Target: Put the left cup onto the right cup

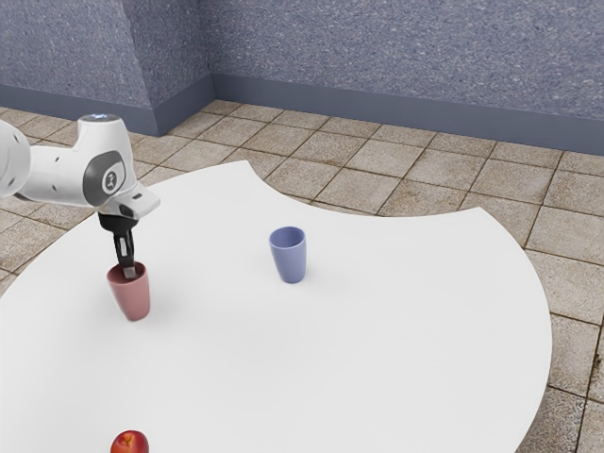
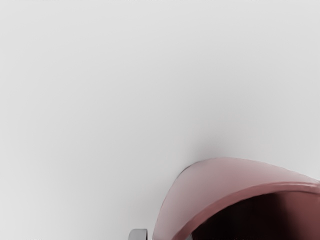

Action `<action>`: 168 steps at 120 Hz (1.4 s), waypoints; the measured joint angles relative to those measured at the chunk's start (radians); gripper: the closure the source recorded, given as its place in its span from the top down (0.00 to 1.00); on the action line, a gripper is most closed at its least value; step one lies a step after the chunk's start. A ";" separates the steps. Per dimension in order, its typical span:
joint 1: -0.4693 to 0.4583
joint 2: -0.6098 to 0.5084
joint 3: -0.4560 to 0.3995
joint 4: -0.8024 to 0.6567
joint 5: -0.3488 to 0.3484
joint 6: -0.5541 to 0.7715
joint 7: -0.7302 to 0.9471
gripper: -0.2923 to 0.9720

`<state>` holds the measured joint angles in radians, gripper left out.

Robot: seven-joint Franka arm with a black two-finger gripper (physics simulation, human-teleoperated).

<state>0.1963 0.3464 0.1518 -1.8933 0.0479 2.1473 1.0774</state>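
Our gripper [image 1: 125,269] sits at the rim of the red cup [image 1: 130,294], upright at the exterior view's left and well apart from the blue cup [image 1: 288,255], presumably for a rim pinch; clamped or open, we cannot tell

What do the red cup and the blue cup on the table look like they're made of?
Red cup: probably plastic, with a matte finish. The colour is even and dull, with no sharp highlights, and the rim looks thin.
Blue cup: the same flat, smooth look, so likely plastic too, though unglazed ceramic can't be excluded.
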 joint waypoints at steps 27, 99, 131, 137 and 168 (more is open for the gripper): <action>-0.014 -0.040 0.000 0.008 0.001 -0.006 0.002 0.16; -0.238 -0.042 0.000 0.330 -0.045 -0.141 -0.016 0.15; -0.311 0.058 0.000 0.478 -0.059 -0.160 -0.030 0.15; -0.325 0.076 0.001 0.502 -0.061 -0.162 -0.031 0.15; -0.399 0.169 0.023 0.619 -0.075 -0.162 -0.039 0.15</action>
<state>-0.2027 0.5156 0.1747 -1.2747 -0.0270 1.9855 1.0386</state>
